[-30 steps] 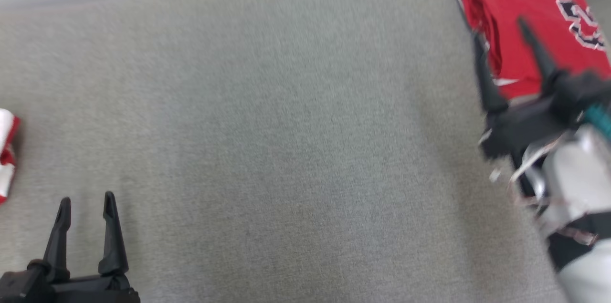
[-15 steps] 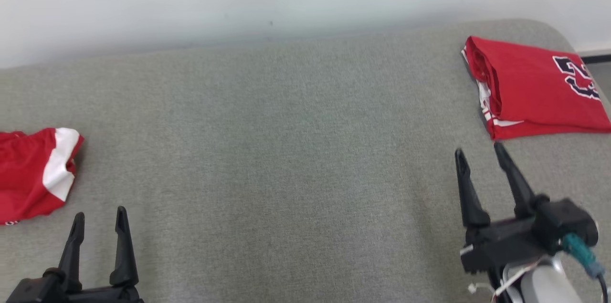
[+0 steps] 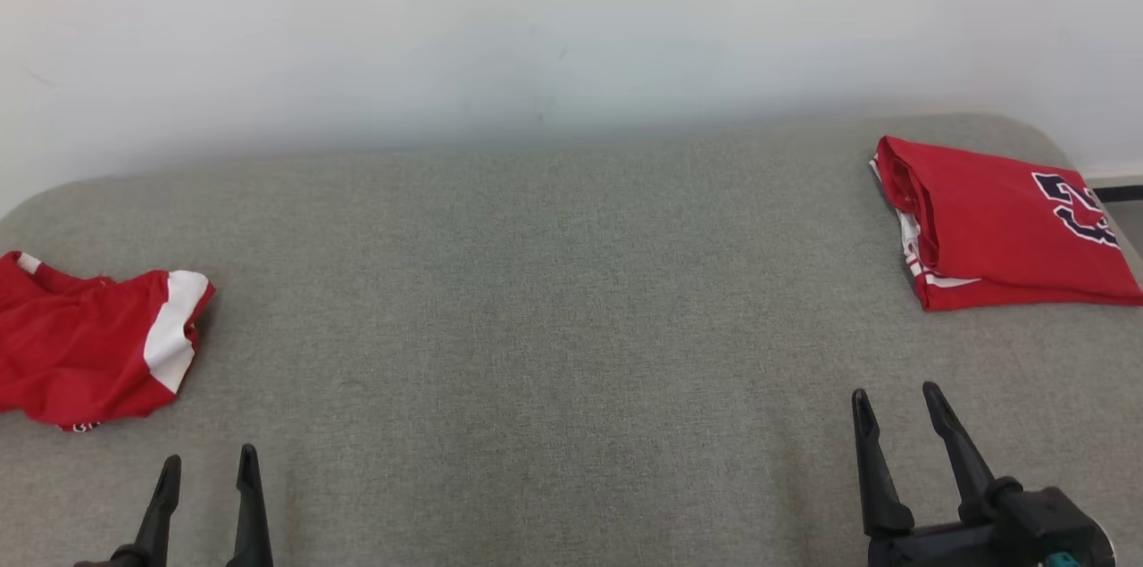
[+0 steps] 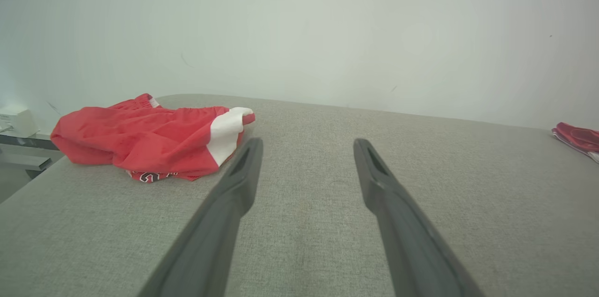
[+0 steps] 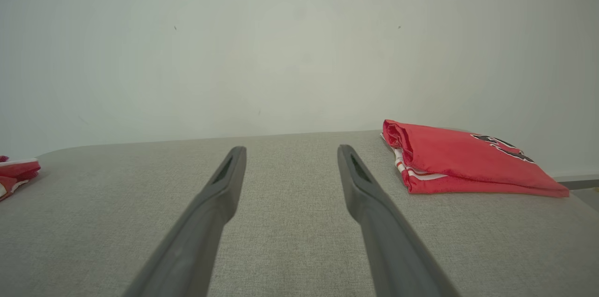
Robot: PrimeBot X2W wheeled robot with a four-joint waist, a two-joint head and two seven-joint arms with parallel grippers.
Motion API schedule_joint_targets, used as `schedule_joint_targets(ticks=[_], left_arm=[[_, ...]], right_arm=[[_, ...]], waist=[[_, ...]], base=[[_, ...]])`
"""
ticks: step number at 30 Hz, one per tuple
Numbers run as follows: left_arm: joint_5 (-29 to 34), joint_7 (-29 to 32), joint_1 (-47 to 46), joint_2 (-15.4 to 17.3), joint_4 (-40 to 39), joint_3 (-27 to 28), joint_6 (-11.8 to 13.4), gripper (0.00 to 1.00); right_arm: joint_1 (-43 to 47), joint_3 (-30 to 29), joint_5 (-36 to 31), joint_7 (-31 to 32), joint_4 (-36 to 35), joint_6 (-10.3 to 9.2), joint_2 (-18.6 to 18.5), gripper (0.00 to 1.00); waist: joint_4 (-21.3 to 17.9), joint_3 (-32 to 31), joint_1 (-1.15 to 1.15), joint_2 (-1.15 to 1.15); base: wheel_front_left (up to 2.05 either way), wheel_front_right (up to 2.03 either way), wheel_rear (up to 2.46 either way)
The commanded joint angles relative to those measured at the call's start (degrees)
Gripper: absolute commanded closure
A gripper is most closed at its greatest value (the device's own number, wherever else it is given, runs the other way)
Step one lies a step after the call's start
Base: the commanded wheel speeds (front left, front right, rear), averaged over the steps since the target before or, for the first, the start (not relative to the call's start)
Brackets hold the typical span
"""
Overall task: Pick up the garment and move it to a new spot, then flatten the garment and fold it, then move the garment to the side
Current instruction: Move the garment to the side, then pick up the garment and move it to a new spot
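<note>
Garment count is two: crumpled red-and-white shorts (image 3: 89,357) at mid-left await folding, my left gripper (image 3: 208,469) and right gripper (image 3: 896,406) hang spread and empty along the bottom edge, and a red jersey (image 3: 1000,237) lies folded at upper right, probably finished.
</note>
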Motion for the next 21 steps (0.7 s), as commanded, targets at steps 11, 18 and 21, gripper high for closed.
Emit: schedule_joint_targets(ticks=[11,18,21], left_arm=[[0.98,0.01,0.58,-0.16,0.93,0.36,0.2,0.0],[1.02,0.01,0.51,-0.19,1.05,0.2,0.1,0.0],[0.96,0.01,-0.24,-0.18,1.14,0.23,0.06,0.0]], right_arm=[[2.04,-0.76,-0.31,0.13,0.27,-0.17,1.08,0.0],[2.16,-0.89,-0.18,0.08,0.52,-0.17,1.26,0.0],[2.34,-0.89,0.0,0.08,0.69,-0.17,1.32,0.0]], waist=[[0.81,-0.82,0.01,0.01],[0.93,-0.7,0.01,0.01],[1.66,-0.56,0.01,0.01]], base=[[0.0,0.0,0.0],[0.0,0.0,0.0],[0.0,0.0,0.0]])
